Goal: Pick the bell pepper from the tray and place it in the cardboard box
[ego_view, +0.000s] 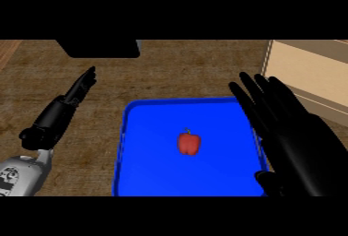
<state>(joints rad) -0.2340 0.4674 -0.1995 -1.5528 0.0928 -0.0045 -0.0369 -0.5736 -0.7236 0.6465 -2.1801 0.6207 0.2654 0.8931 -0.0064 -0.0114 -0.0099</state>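
Note:
A small red bell pepper with a thin stem lies near the middle of the blue tray. My right hand hangs over the tray's right edge, open, fingers straight and pointing away from me; it sits to the right of the pepper, apart from it. The cardboard box stands at the upper right, partly cut off by the view's edge. My left hand is at the left of the tray over the counter, open and still, fingers straight and pointing up.
A dark block sits at the counter's far edge, upper left. The brown wood-grain counter stretches between tray, box and block.

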